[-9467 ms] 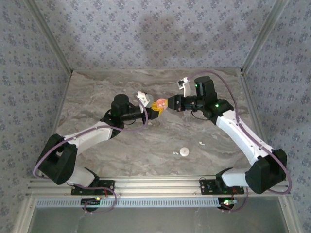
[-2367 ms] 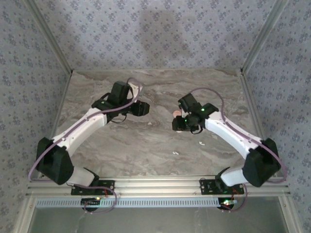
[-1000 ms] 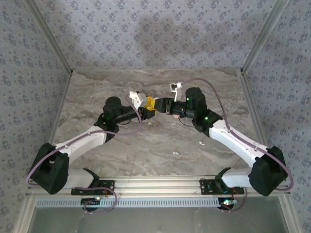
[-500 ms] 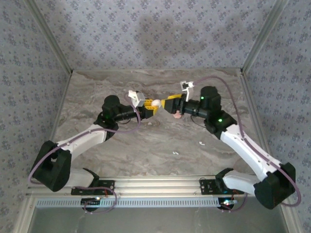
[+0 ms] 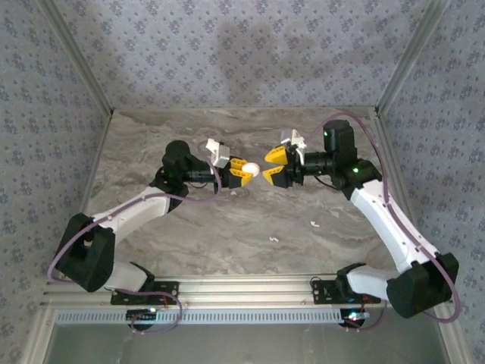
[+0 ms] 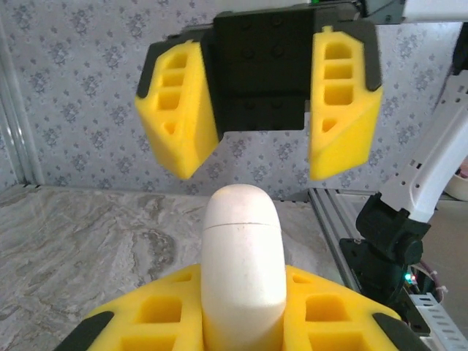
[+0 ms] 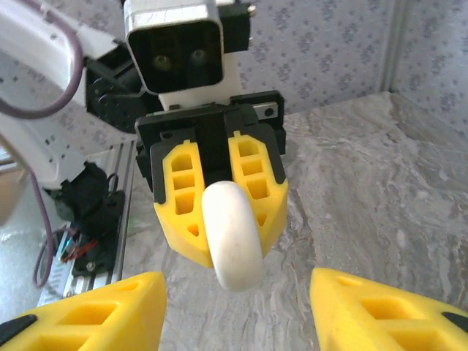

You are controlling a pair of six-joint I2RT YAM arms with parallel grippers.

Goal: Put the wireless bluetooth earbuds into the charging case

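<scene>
L gripper [image 5: 243,171] is squeezing the white charging case [image 5: 252,171], whose bottom end is hiding inside the grip. R gripper [image 5: 273,166] is gaping wide just beside it. Two earbuds [image 5: 314,224] are lying on the table [image 5: 151,136], too tiny to make out.

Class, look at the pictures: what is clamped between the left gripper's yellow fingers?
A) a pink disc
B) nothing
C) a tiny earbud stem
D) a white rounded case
D: the left gripper is shut on the white rounded case, whose seamed end sticks out toward the open right gripper.
</scene>
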